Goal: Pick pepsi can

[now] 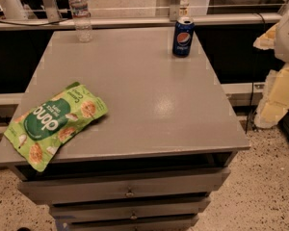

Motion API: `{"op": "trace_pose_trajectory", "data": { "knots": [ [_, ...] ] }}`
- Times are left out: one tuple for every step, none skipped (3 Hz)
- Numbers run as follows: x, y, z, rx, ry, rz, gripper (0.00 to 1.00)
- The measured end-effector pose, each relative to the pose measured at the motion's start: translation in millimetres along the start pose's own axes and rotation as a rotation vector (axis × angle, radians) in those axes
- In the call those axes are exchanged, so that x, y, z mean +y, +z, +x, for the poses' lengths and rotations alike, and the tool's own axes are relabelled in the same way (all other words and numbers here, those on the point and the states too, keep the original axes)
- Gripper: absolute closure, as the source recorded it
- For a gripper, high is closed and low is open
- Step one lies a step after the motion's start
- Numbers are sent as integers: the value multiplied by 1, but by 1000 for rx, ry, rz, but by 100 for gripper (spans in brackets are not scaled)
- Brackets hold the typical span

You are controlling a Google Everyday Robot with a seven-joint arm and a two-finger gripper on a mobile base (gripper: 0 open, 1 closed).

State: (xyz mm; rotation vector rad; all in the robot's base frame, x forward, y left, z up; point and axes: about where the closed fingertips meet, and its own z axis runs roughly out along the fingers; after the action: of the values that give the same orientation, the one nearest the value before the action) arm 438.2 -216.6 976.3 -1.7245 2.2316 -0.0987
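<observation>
Far back on the table (149,90), the pepsi can (183,37) stands upright, unobstructed for grasping; my gripper (285,37), probably at right, state I cannot tell.

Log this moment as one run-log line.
pepsi can: upright, far right of table | gripper: right edge of view, apart from can | water bottle: far left | snack bag: near left

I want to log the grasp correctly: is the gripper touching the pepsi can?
Apart. The camera view shows the pepsi can standing alone on the table, while the gripper hangs off the table's right side, with open space between them.
</observation>
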Motion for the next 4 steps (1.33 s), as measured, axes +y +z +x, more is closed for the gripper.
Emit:
{"op": "trace_pose_trajectory", "data": {
  "knots": [
    [0,0,0,0,0,0,0],
    [-3,8,1,-8,15,10,0],
    [-12,37,9,-32,58,32,0],
    [-45,80,15,-124,130,84,0]
  ]
}}
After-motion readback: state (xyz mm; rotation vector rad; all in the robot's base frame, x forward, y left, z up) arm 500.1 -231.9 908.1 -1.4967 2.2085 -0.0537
